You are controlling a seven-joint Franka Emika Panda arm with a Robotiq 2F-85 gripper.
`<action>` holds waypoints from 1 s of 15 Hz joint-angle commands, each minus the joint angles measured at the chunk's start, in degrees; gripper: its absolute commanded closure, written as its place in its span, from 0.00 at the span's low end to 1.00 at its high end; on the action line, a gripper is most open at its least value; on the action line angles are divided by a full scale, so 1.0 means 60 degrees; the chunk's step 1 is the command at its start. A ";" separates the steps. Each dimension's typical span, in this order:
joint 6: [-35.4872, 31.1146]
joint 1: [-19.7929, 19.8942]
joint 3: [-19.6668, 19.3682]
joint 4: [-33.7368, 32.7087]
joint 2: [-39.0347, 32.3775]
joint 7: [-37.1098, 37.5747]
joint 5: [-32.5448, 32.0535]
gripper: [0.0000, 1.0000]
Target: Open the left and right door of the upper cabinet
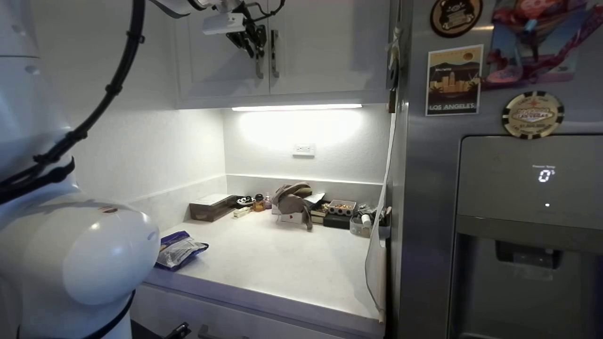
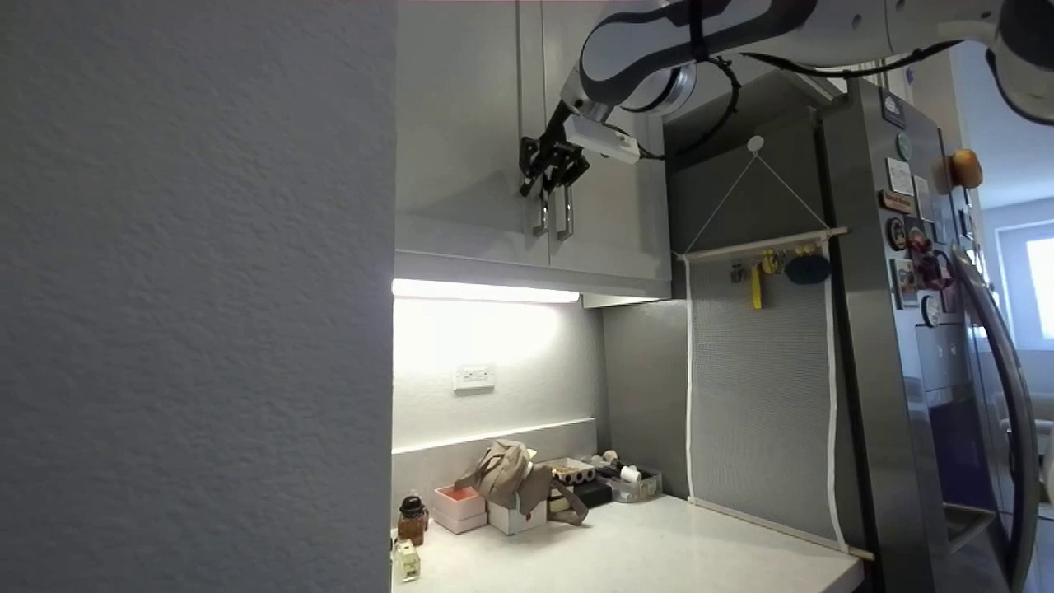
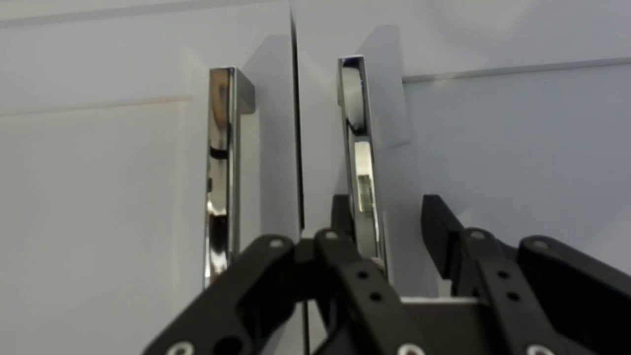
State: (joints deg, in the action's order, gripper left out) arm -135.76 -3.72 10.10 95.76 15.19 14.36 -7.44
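Tool (image 3: pixel 389 222) gapes, two fingers (image 3: pixel 443 236) astride one handle (image 3: pixel 362 158) of two — left door (image 1: pixel 207 66) and right door (image 1: pixel 325 47) closed.

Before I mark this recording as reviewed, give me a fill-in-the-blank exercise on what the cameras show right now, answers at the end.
The left door and right door of the upper cabinet both stand ____, hiding its inside.
The pincer is open around the handle of the ____ door.
Beneath the cabinet, the light strip is switched ____.
The skyline picture on the fridge bears the city name ____.

Missing words: closed; left; on; Los Angeles
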 commanded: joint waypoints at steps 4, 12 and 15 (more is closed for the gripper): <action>0.0600 -0.0066 -0.0056 -0.0078 -0.0021 -0.0294 0.0236 0.35; 0.1188 -0.0056 -0.0059 -0.0260 -0.0191 -0.0186 0.0177 0.99; 0.1283 -0.0071 -0.0053 -0.0336 -0.0222 -0.0314 0.0167 0.96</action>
State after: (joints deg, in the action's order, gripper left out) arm -130.07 -3.70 9.69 95.36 14.59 12.70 -7.31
